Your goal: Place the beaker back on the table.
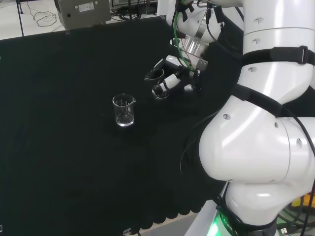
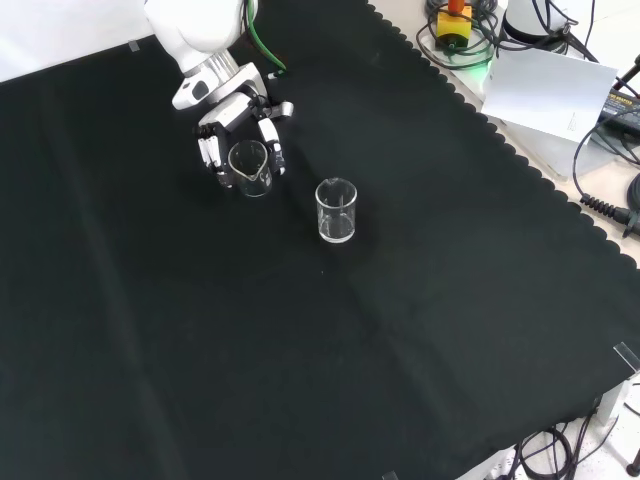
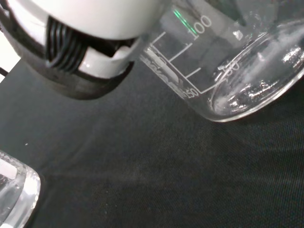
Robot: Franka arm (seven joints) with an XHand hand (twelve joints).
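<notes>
A clear glass beaker [image 2: 250, 168] with white scale marks sits inside the curled fingers of the black and white hand [image 2: 238, 125], tilted, low over the black cloth. In the head view the same beaker [image 1: 160, 91] shows below the hand [image 1: 172, 73]. From the wrist, the held beaker [image 3: 228, 61] is close and large, its base seen a little above the cloth, with a finger [image 3: 85, 57] beside it. A second clear beaker [image 2: 336, 210] stands alone on the cloth, to the right of the hand in the front view, also seen in the head view [image 1: 123, 110].
Black cloth [image 2: 300, 350] covers the bench, with a scalloped edge at the front view's right. Cables and a white sheet [image 2: 545, 90] lie beyond that edge. A grey box [image 1: 83, 12] stands at the far side in the head view. The arm's white links [image 1: 261, 123] stand at the right.
</notes>
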